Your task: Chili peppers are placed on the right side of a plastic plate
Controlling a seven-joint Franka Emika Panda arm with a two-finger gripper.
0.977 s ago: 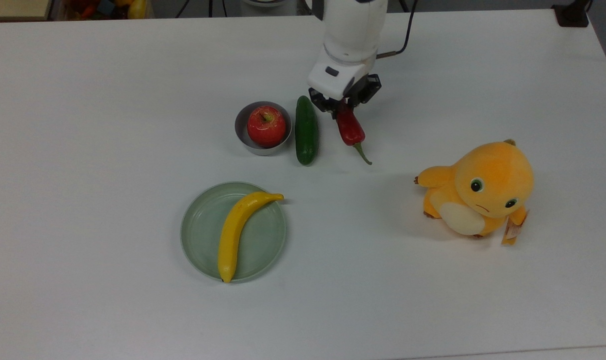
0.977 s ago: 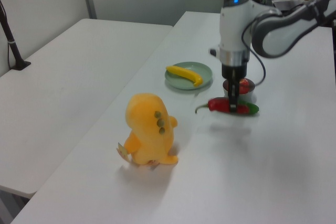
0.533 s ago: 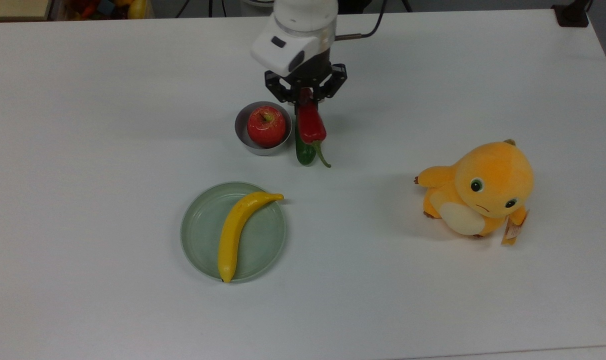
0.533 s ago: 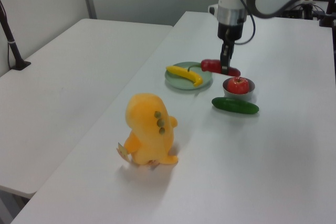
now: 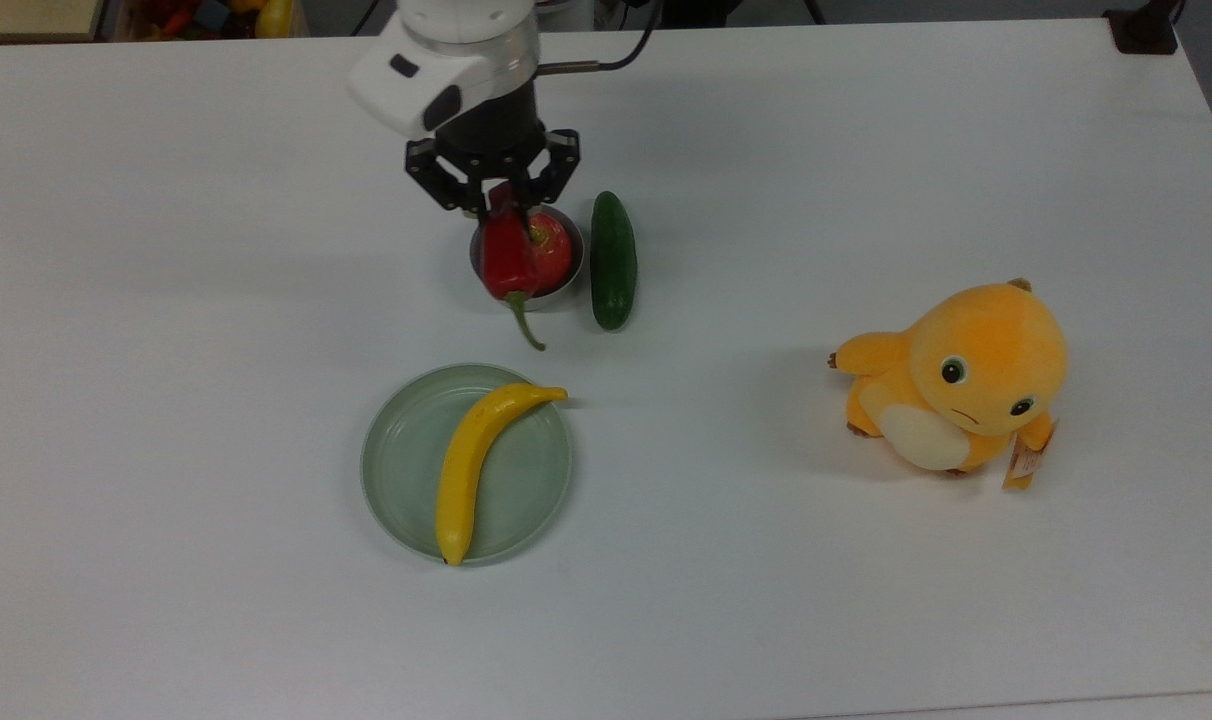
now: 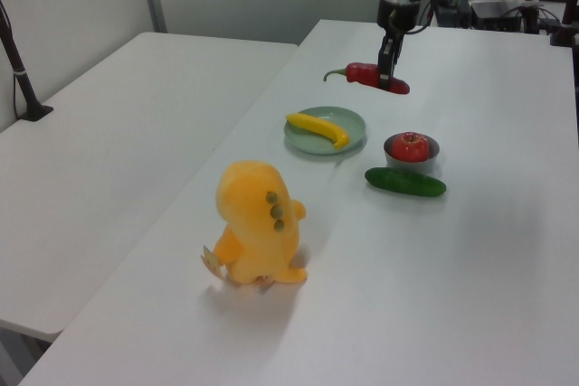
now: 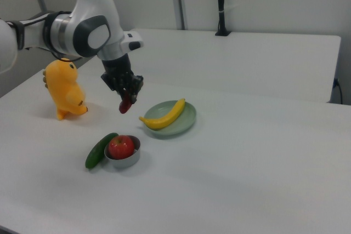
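Table (image 5: 166,300), white and wide, carries everything in the scene. Above it the white arm (image 7: 82,28) reaches down, and its gripper (image 5: 494,205) is clamped on the tapering half of the chili pepper (image 5: 506,262), holding it in the air; in the left view the pepper (image 6: 371,76) hangs level, well above the tabletop, with its green stem pointing toward the left view's left. In the top view the pepper overlaps the apple (image 5: 551,250) and the small grey bowl (image 5: 566,285) that holds it. An orange plush toy (image 5: 961,390) sits well apart, at the top view's right. The pale green plastic plate (image 5: 396,470) lies below the bowl in the top view, with a banana (image 5: 466,460) resting across it, tip over the rim. A dark green cucumber (image 5: 613,260) lies just beside the bowl, on the top view's right of it.
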